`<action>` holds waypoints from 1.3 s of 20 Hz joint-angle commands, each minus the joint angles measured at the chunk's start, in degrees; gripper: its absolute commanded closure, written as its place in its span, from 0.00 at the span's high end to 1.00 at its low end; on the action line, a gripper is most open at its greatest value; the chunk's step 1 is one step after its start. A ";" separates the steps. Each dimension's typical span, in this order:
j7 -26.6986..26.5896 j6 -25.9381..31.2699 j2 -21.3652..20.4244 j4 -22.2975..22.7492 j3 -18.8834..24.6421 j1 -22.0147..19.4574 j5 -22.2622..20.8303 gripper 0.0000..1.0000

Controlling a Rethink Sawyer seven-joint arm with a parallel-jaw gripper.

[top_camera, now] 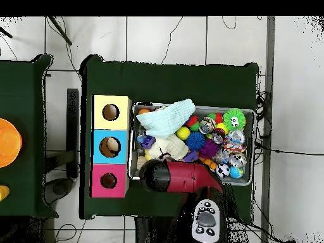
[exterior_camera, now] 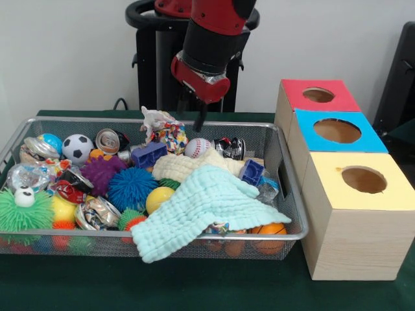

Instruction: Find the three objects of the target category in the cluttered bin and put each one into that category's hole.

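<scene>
A wire mesh bin [exterior_camera: 285,170] holds a jumble of toys. In it lie a baseball [exterior_camera: 197,147], a soccer ball [exterior_camera: 77,148], a yellow ball [exterior_camera: 158,198], a small basketball [exterior_camera: 270,230] and crushed cans [exterior_camera: 107,140]. A mint cloth [exterior_camera: 207,206] drapes over the front rim. My gripper [exterior_camera: 194,116] hangs above the bin's back edge, just over the baseball and a crumpled colourful wrapper, touching nothing. To the right stand the red box [exterior_camera: 295,91], blue box [exterior_camera: 310,120] and yellow box [exterior_camera: 331,191], each with a round hole. In the overhead view my arm [top_camera: 180,177] hides the gripper.
A cream cloth [exterior_camera: 176,167], blue spiky ball [exterior_camera: 131,188], purple spiky ball [exterior_camera: 102,172], green fuzzy ball [exterior_camera: 26,214] and blue blocks [exterior_camera: 149,155] crowd the bin. Overhead, the bin [top_camera: 248,112] sits beside the boxes [top_camera: 96,147]. A grey controller [top_camera: 205,221] lies near the base.
</scene>
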 commanded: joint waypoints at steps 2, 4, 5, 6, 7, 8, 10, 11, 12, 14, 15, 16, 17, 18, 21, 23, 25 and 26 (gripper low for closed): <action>-0.84 -13.05 -1.52 1.01 -1.24 2.58 -10.14 0.00; -0.96 -13.26 -1.54 0.64 -0.98 2.19 -10.41 0.00; -0.65 -14.02 -1.13 0.08 -1.28 2.52 -11.16 0.00; -0.67 -14.09 -1.14 -0.26 -1.21 2.38 -11.64 0.00; -1.11 -14.07 -1.30 -0.74 -1.06 2.34 -12.34 0.00; -1.12 -14.18 -1.43 -0.92 -0.97 2.15 -12.75 0.00; -1.21 -14.49 -2.11 -0.69 -0.48 1.69 -13.42 0.00; -1.38 -14.70 -2.69 -0.42 -0.16 1.56 -13.88 0.00; -1.29 -14.68 -2.90 -0.30 -0.09 1.51 -14.18 0.00; -0.77 -14.80 -2.43 -0.93 -0.46 1.97 -14.46 0.00; -0.55 -14.90 -2.13 -1.32 -0.65 2.20 -14.62 0.00; -0.22 -15.09 -1.86 -1.69 -0.90 2.46 -14.57 0.00; 0.11 -15.28 -1.59 -2.05 -1.15 2.73 -14.52 0.00; 0.45 -15.58 -1.35 -2.37 -1.38 2.96 -14.46 0.00; 0.21 -16.13 -0.97 -3.91 -0.76 2.42 -14.58 0.00; -0.05 -16.55 -0.32 -5.39 -0.96 2.60 -15.10 0.00; 0.71 -16.72 -0.12 -5.52 -1.54 3.11 -15.02 0.00; 0.99 -16.89 -0.05 -5.48 -1.95 3.42 -15.09 0.00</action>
